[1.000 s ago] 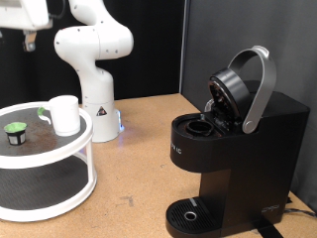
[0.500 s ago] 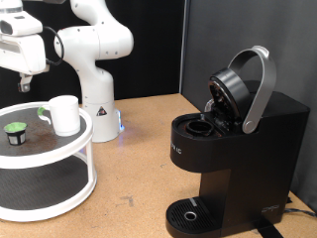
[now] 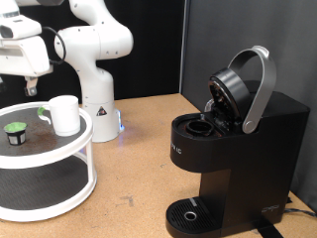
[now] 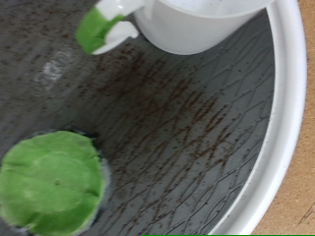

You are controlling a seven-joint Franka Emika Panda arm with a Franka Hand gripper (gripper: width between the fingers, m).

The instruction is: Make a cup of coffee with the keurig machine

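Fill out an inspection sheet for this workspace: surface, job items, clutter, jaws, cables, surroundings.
Surface: brown tabletop, bare between the stand and the machine.
Job items: keurig machine at the exterior view's right, lid raised, pod chamber open and looking empty, nothing on its drip tray. White cup on the upper shelf of the white two-tier stand.
Clutter: dark pod with green top beside the cup on the same shelf; a small green patch on the cup's handle.
Jaws: gripper hangs above the stand's upper shelf, holding nothing; opening not discernible.
Cables: a dark lead behind the machine.
Surroundings: white robot base, dark backdrop.
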